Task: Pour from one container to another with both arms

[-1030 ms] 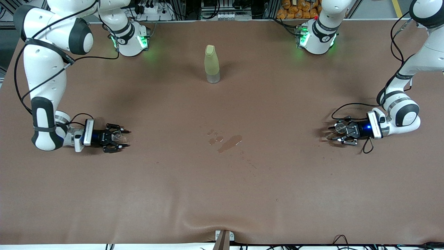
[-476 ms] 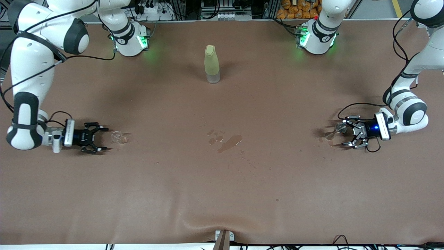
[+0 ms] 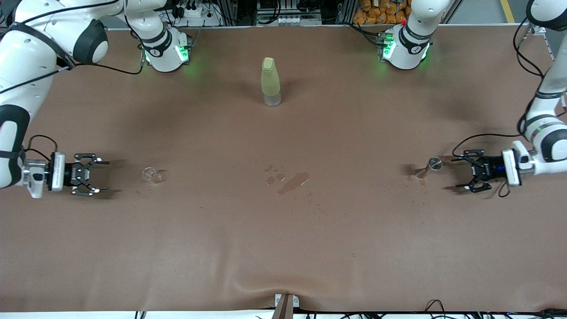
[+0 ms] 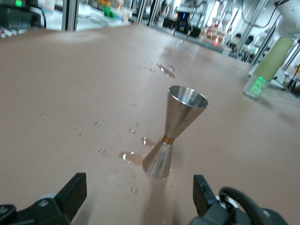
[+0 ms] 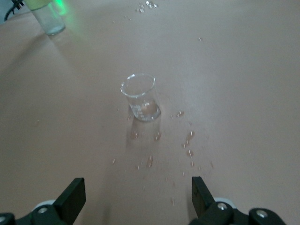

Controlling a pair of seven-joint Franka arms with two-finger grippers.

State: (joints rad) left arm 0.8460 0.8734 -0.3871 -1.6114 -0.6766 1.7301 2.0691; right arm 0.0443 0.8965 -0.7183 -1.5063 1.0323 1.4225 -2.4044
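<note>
The tiny clear glass cup (image 3: 150, 175) stands upright on the brown table toward the right arm's end; the right wrist view shows it (image 5: 140, 97) with droplets around it. My right gripper (image 3: 101, 177) is low over the table, open, a short way from the cup with nothing between its fingers (image 5: 136, 190). The small metal hourglass cup (image 3: 432, 165) stands upright toward the left arm's end, a wet patch at its foot (image 4: 176, 131). My left gripper (image 3: 456, 173) is open and apart from it, holding nothing (image 4: 139, 192).
A tall yellow-green bottle (image 3: 270, 82) stands mid-table near the robots' bases and shows in both wrist views (image 4: 269, 65) (image 5: 47, 16). Spilled liquid (image 3: 290, 181) marks the table's middle. Cables trail by the left gripper.
Both grippers have let go of their cups and drawn back toward their own table ends. The glass cup and the metal cup stay where they stood.
</note>
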